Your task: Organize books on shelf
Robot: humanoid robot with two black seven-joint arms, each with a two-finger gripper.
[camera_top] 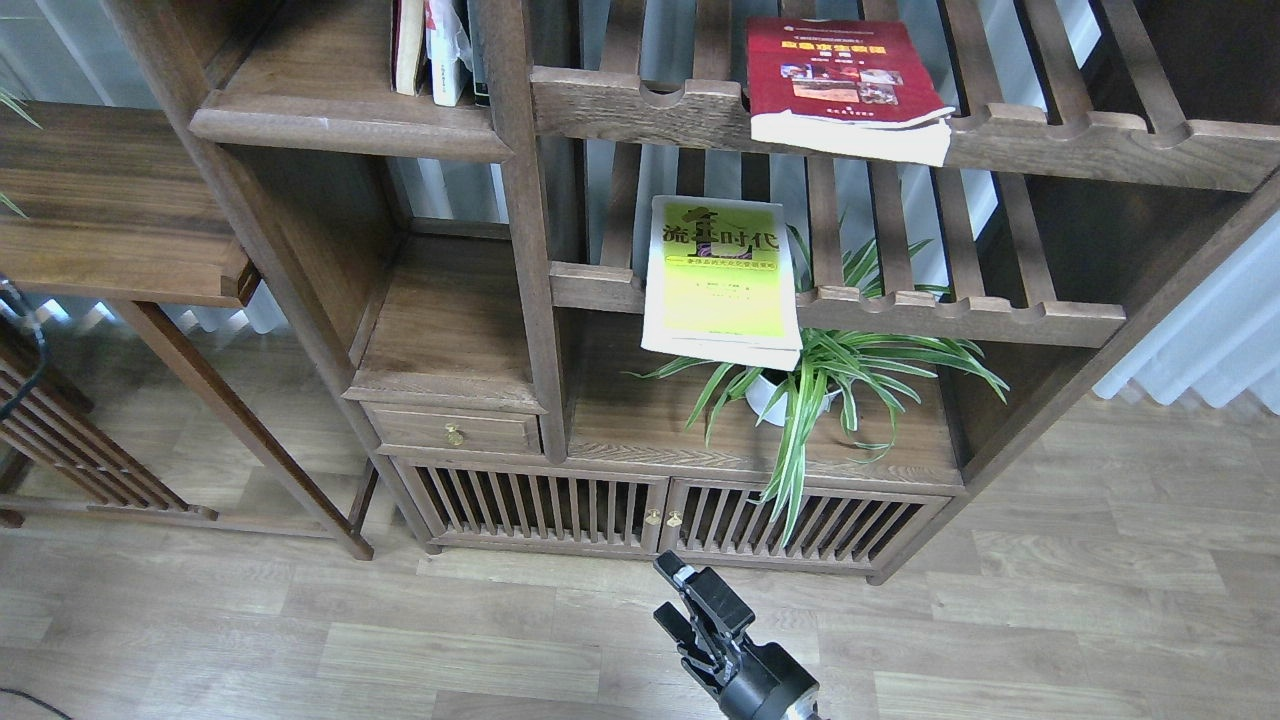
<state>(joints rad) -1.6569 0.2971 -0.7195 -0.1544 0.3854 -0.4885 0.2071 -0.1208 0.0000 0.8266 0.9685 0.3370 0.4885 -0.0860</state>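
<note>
A dark red book (835, 70) lies flat on the upper slatted rack, its white page edge hanging over the notched front rail. A yellow-green book (720, 280) with a black Chinese title lies on the middle slatted rack and overhangs its front. The solid dark wood shelf (340, 115) with a rounded lip is at the upper left; a few upright books (440, 50) stand at its right end, one of them whitish. My right gripper (668, 590) is low over the floor in front of the bookcase, fingers apart and empty. The left gripper is out of view.
A spider plant in a white pot (790, 395) stands on the cabinet top under the yellow-green book. A small drawer (455, 432) and slatted cabinet doors (650, 515) lie below. A low wooden side table (110, 210) stands at the left. A thin dark cable (30, 340) shows at the left edge.
</note>
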